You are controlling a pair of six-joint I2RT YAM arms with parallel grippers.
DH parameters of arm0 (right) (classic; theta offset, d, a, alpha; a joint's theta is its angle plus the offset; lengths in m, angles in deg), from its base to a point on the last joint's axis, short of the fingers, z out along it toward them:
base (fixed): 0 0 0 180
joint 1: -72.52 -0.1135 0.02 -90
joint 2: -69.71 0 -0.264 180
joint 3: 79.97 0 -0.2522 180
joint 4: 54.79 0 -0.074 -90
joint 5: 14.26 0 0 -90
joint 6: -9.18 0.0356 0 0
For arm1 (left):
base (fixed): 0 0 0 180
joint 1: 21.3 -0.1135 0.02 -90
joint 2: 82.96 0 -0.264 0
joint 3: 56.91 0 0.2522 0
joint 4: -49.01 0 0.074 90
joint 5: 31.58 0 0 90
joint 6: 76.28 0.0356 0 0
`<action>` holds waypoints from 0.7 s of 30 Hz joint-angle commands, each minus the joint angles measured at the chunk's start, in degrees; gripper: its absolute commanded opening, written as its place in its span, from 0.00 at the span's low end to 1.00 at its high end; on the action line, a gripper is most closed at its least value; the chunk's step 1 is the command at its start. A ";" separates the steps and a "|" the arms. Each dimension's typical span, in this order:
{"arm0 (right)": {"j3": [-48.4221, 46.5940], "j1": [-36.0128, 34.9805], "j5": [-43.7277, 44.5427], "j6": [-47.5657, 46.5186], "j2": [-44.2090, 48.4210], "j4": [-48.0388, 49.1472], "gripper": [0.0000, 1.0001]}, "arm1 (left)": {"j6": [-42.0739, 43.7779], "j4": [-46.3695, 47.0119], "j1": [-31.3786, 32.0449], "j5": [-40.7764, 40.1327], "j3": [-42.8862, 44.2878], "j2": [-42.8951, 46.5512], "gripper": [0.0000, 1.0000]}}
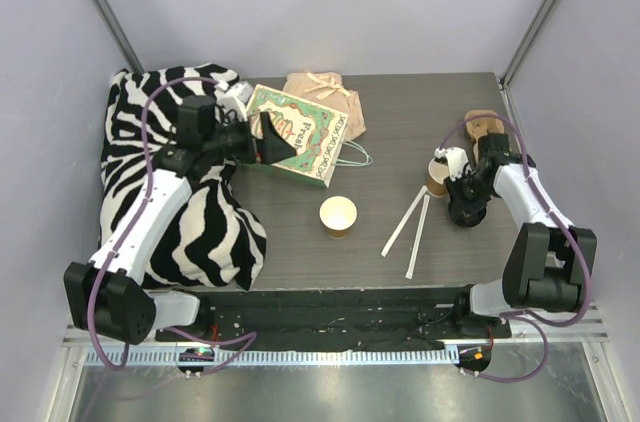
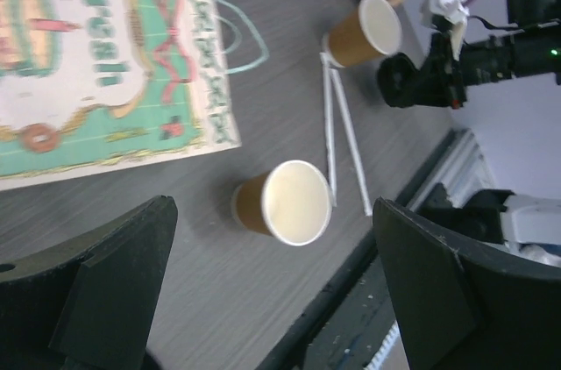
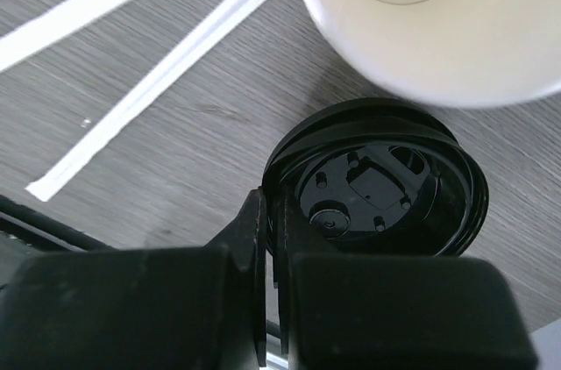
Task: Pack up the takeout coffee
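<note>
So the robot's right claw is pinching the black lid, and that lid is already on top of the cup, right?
Not quite. The right claw is pinching the black lid by its rim, but the lid is not on top of the cup. The cup is open, with its pale inside showing, and the lid is beside it, underside up. The right wrist view shows this.

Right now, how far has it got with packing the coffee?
Done: nothing yet. The middle cup and the right cup both stand uncovered, outside the paper bag. In hand: the right gripper is pinched shut on the rim of the black lid, which lies on the table beside the right cup. The left gripper waits open by the bag. Left: lid onto a cup, then that cup into the bag.
</note>
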State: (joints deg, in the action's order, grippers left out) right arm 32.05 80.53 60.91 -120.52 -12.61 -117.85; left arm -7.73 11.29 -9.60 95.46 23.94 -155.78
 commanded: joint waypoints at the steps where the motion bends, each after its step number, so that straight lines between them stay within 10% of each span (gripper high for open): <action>1: -3.09 0.25 -4.16 5.33 4.63 -3.26 0.01 | -8.95 11.30 8.67 -1.00 -0.64 -2.76 1.00; 12: -0.89 0.25 -1.86 -0.97 11.65 -5.88 0.01 | -27.49 27.74 21.25 -3.90 -2.67 -12.61 1.00; 21: -1.24 -0.10 -10.12 -23.12 25.96 -23.36 0.01 | -28.20 25.37 28.19 -7.86 5.50 -20.78 0.69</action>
State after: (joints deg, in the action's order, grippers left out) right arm 31.59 80.51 56.24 -130.71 8.22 -130.72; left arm -33.83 33.08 16.61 89.43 24.46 -173.05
